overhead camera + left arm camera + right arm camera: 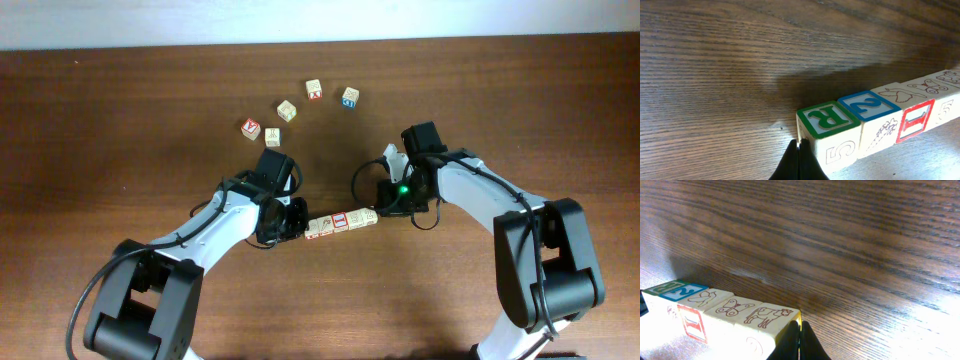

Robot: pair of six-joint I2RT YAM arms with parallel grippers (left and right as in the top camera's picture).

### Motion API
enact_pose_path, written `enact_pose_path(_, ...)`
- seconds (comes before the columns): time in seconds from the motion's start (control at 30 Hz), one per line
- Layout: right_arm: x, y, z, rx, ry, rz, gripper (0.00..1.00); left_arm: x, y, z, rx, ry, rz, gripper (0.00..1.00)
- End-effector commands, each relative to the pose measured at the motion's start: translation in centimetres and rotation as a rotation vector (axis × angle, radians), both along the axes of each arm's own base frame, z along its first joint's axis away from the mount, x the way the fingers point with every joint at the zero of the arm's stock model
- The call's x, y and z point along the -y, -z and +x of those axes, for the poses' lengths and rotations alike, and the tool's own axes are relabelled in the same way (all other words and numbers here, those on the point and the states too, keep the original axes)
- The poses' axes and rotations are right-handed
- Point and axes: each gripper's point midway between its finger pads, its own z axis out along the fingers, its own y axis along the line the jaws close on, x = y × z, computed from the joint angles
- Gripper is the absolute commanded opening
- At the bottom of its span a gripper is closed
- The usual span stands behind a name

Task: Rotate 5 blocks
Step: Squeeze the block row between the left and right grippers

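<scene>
The row of five blocks is seen lying end to end on the table, midway between the two arms and slightly slanted. The left claw is pinched fully closed with nothing held; its joined tips are set against the outer end of the green R block, low and near one corner. The right claw is likewise closed tight and empty, its tips laid against the far end, at the yellow face of the cow-printed block.

So the row is bracketed, not gripped, and trouble could be expected here. If the two ends are pushed off the row's centre line, the line may be buckled in the middle and the blocks scattered. Because each contact is only a narrow point near an edge, a tip could be slid off its face and an end block spun alone. If one side is driven harder, the whole row may be shoved along the table rather than turned. The loose cubes further back are well apart and unlikely to be struck.
</scene>
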Motion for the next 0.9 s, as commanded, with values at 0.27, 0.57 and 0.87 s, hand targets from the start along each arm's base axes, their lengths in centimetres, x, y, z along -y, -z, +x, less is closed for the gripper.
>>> enact_pose_path(0.27,1.0,-0.5,-0.2,-0.016,0.021,0.034,0.04,0.1,0.4,-0.4,-0.011,0.018,0.003,0.0)
enact_pose_path(0.57,0.8,-1.0,-0.1,-0.007,-0.057,0.261,0.04,0.1,0.4,-0.4,-0.011,0.018,0.003,0.0)
enact_pose_path(0.87,0.8,-0.6,-0.7,-0.028,-0.052,0.272,0.04,0.1,0.4,-0.4,-0.011,0.018,0.003,0.0)
